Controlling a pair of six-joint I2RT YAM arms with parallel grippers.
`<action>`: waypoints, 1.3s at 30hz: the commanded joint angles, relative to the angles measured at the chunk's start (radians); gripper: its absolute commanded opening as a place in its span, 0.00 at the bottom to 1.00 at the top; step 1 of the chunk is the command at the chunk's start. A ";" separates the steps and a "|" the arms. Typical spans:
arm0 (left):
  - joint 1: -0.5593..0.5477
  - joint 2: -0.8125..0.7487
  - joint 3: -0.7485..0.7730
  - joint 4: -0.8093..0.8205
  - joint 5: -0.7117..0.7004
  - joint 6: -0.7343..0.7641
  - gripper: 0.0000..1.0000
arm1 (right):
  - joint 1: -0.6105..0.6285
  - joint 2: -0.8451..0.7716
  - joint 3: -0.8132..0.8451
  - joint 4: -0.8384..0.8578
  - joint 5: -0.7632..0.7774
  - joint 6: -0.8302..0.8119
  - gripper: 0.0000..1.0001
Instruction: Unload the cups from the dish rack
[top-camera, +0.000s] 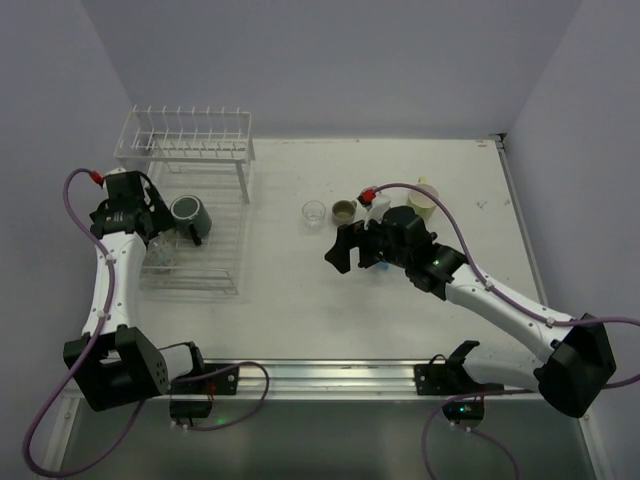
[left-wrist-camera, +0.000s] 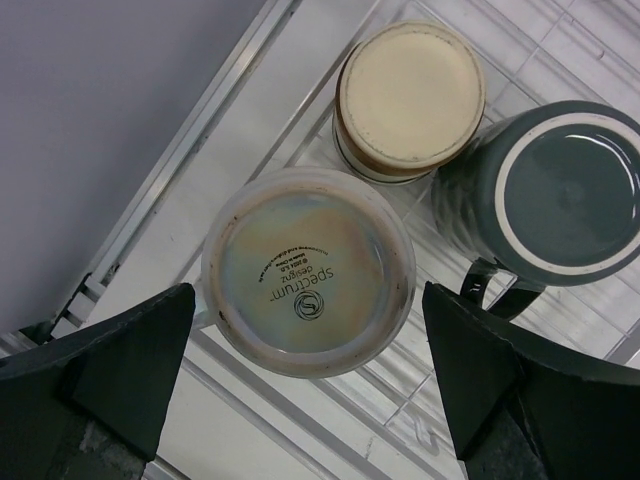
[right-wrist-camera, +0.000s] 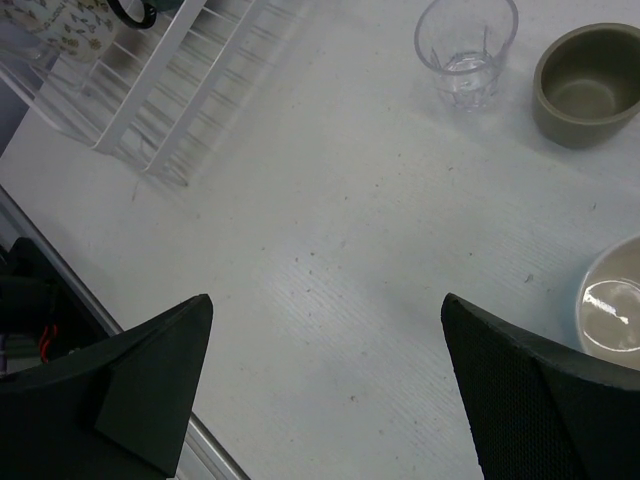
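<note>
The white wire dish rack (top-camera: 185, 140) stands at the far left, with its flat grid tray (top-camera: 215, 270) in front. My left gripper (top-camera: 158, 232) hangs open over the tray. In the left wrist view, its jaws (left-wrist-camera: 305, 375) straddle an upside-down pale cup (left-wrist-camera: 308, 270) without touching it. A cream-bottomed cup (left-wrist-camera: 410, 95) and a dark grey mug (left-wrist-camera: 570, 195) stand upside down beside it. The grey mug also shows from above (top-camera: 190, 215). My right gripper (top-camera: 345, 248) is open and empty above bare table (right-wrist-camera: 325, 370). A clear glass (top-camera: 314, 213), a tan cup (top-camera: 344, 210) and a pale yellow-green cup (top-camera: 424, 197) stand on the table.
In the right wrist view the glass (right-wrist-camera: 467, 50), the tan cup (right-wrist-camera: 588, 85) and a pale cup (right-wrist-camera: 612, 305) lie ahead and to the right. The rack tray (right-wrist-camera: 190, 80) and a patterned mug (right-wrist-camera: 50, 25) sit at the upper left. A metal rail (top-camera: 330, 375) runs along the near edge.
</note>
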 joint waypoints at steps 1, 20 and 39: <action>0.018 0.011 0.032 -0.010 0.043 0.026 1.00 | 0.011 0.014 0.002 0.039 -0.008 -0.025 0.99; 0.019 0.105 -0.024 0.035 0.033 0.033 0.89 | 0.021 0.030 0.004 0.042 -0.016 -0.031 0.99; 0.019 -0.070 0.127 -0.033 0.057 0.022 0.00 | 0.052 0.002 0.010 0.061 -0.039 -0.005 0.99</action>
